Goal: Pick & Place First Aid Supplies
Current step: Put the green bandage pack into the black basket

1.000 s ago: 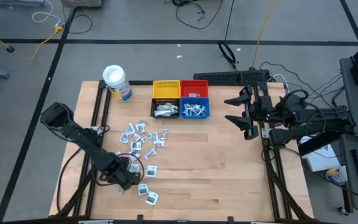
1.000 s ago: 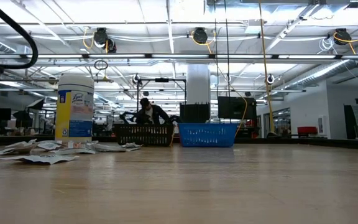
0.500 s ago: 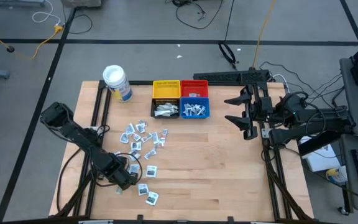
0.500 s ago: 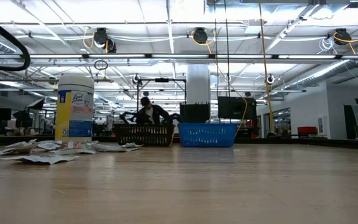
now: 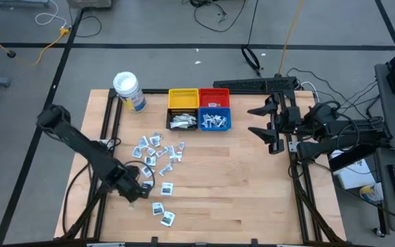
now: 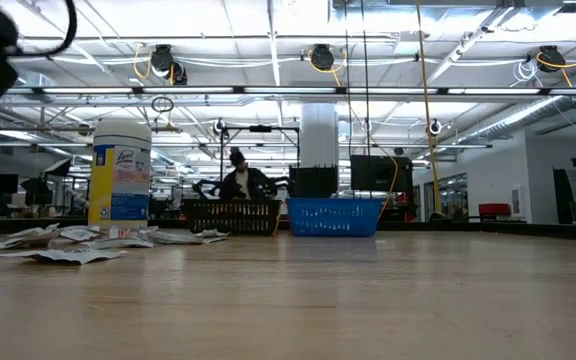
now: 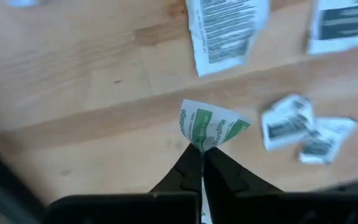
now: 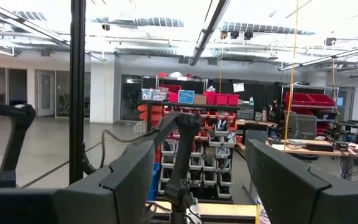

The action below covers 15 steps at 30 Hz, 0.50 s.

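The first aid supplies, small white packets (image 5: 158,147), lie scattered on the wooden table's left half, with a few more near the front edge (image 5: 163,213). My left gripper (image 7: 201,152) hangs above the table's near left part (image 5: 133,190), pointing steeply down, shut on one packet with green marks (image 7: 211,124). Other packets (image 7: 225,28) lie flat on the wood below it. My right gripper (image 5: 260,121) waits raised at the table's right side, open with nothing between its fingers (image 8: 197,180). My left gripper pinches the green-marked packet across its middle between its two fingertips. The fingers come from above, pointing steeply down. The packet sticks out beyond the fingertips, bent open and lifted clear of the table.
Four small bins stand at the far middle: yellow (image 5: 183,99), red (image 5: 214,97), black (image 5: 182,121) and blue (image 5: 214,121), the last two holding packets. A white-lidded round jar (image 5: 127,90) stands at the far left. The table's right half (image 5: 252,185) is bare wood.
My left gripper has risen from the table at the near left and drawn slightly toward the left edge; in the low view its arm has moved up at the picture's left edge.
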Available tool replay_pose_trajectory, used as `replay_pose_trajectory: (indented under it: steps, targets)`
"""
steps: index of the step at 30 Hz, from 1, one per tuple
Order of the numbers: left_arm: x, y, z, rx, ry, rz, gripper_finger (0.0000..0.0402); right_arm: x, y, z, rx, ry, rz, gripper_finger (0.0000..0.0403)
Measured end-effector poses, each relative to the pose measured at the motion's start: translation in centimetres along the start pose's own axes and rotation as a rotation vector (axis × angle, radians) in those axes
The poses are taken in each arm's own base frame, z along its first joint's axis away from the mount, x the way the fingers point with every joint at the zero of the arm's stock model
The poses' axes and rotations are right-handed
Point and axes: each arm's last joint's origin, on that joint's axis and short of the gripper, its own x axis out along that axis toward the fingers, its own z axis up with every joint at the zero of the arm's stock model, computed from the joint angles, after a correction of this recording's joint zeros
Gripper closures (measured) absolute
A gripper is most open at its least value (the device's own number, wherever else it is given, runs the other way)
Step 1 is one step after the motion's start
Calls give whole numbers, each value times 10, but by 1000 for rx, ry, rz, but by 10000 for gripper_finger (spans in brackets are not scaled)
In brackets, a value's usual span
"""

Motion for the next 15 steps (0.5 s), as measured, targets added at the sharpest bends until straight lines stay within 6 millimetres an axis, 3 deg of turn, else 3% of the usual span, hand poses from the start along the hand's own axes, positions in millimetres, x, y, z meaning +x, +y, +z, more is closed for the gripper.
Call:
replay_pose_trajectory:
  steps: [8,15]
  targets:
    - [-70,-8,-2,72,-27,-90,400,0,0,5,-17,-54,-4,156]
    - [-114,-15,-2,66,-57,-102,401,0,0,6,-24,-58,-4,156]
